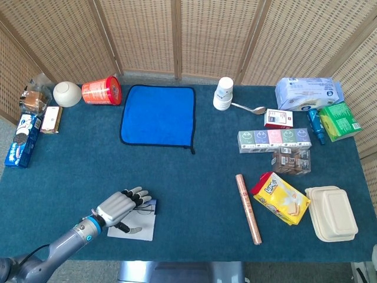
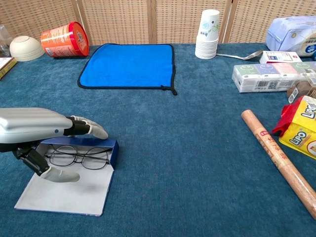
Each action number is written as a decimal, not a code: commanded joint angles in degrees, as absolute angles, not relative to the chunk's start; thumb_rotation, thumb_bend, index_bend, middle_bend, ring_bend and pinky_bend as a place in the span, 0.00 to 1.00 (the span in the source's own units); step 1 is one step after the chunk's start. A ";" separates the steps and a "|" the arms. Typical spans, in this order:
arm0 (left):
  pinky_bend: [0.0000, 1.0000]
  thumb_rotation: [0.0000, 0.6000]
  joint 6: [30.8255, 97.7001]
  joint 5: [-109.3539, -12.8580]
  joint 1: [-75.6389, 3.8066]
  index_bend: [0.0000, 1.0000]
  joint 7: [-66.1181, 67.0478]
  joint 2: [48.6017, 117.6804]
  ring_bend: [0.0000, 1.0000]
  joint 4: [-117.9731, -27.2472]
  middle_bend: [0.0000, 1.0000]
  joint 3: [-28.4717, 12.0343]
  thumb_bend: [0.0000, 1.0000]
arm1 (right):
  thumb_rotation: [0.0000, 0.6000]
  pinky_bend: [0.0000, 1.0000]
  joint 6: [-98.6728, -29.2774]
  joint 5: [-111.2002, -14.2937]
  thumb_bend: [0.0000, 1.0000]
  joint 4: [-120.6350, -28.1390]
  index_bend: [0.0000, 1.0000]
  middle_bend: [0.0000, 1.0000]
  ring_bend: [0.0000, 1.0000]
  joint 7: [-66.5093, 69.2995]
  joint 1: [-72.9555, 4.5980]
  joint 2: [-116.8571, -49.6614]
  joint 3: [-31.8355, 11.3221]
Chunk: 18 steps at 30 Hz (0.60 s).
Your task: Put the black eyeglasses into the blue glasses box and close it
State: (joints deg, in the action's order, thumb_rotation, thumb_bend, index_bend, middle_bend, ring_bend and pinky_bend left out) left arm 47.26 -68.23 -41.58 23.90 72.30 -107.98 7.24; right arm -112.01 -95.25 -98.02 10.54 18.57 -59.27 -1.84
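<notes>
The left hand point(image 2: 47, 133) drags the open box point(image 2: 79, 168) toward the near edge, fingers spread, holding nothing. The glasses point(image 2: 79, 157) lie inside, against its blue wall. Best next — catch the pale flap's near edge and fold it over squarely. Dark blue cloth table point(image 2: 187, 163); wicker screens point(image 1: 177, 35) behind.

A blue-carpeted table point(image 1: 194, 177) bears a blue cloth point(image 1: 158, 115) and a wooden roller point(image 1: 248, 208).

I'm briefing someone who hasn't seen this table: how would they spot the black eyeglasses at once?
Go to the near left corner of the blue table, where the left hand is dragging the box. Beneath it the blue glasses box lies open, its pale lid flat toward the table's edge. The black eyeglasses lie on its base: thin dark wire frames, the only eyewear here.
</notes>
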 commanded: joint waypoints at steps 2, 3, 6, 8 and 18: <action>0.20 0.43 47.45 -68.63 -41.08 0.07 24.40 71.62 0.00 -109.29 0.07 8.11 0.21 | 0.69 0.24 -112.11 -95.21 0.43 -97.83 0.15 0.29 0.23 10.78 18.64 -59.30 -1.83; 0.20 0.43 47.55 -68.77 -40.94 0.07 24.46 71.53 0.00 -109.52 0.07 8.26 0.21 | 0.69 0.24 -112.10 -95.25 0.43 -97.80 0.15 0.29 0.23 10.80 18.61 -59.30 -1.85; 0.20 0.43 47.64 -69.15 -40.58 0.07 24.34 71.48 0.00 -109.97 0.06 8.56 0.21 | 0.69 0.24 -112.10 -95.48 0.43 -97.83 0.15 0.29 0.23 10.78 18.52 -59.29 -1.85; 0.20 0.42 47.59 -69.48 -40.44 0.07 24.14 71.62 0.00 -109.97 0.06 8.62 0.21 | 0.69 0.24 -112.10 -95.55 0.43 -97.83 0.15 0.29 0.23 10.73 18.52 -59.33 -1.82; 0.20 0.43 48.00 -70.47 -40.22 0.07 24.08 71.51 0.00 -109.98 0.06 8.15 0.21 | 0.70 0.24 -111.92 -95.32 0.43 -97.67 0.15 0.29 0.23 10.84 18.55 -59.36 -1.74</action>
State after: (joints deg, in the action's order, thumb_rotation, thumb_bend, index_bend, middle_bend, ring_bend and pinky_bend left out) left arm 47.91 -70.68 -40.21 24.08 71.53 -110.13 8.34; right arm -111.92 -95.33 -97.67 10.84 18.55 -59.37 -1.74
